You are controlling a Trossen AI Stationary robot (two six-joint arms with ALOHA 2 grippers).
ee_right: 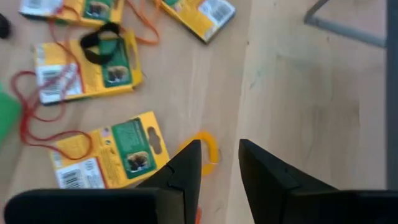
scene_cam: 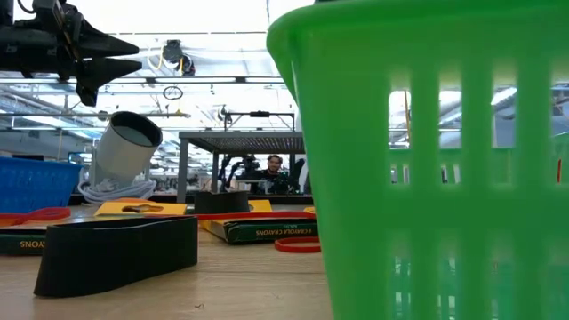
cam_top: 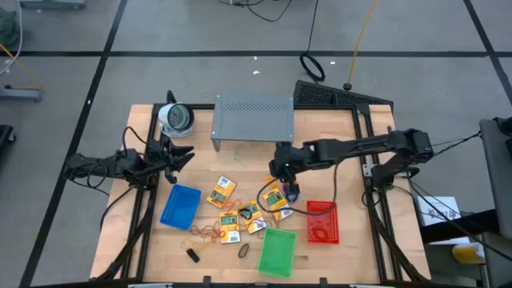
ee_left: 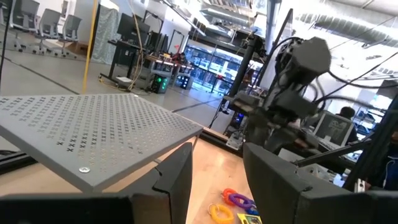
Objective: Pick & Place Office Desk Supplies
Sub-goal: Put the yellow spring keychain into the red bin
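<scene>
Several yellow-orange crayon boxes lie flat mid-table, with thin orange and red rubber bands and small black clips near them. My right gripper points down over the right-hand box. It is open, its fingers standing above an orange-yellow band loop that lies flat on the wood beside a crayon box. A black loop rests on another box. My left gripper is open and held above the table's left side, pointing toward the shelf.
A blue basket, a green basket and a red basket stand on the near half of the table. The grey perforated shelf and the round white-grey object are at the far edge. People sit in the room behind the table.
</scene>
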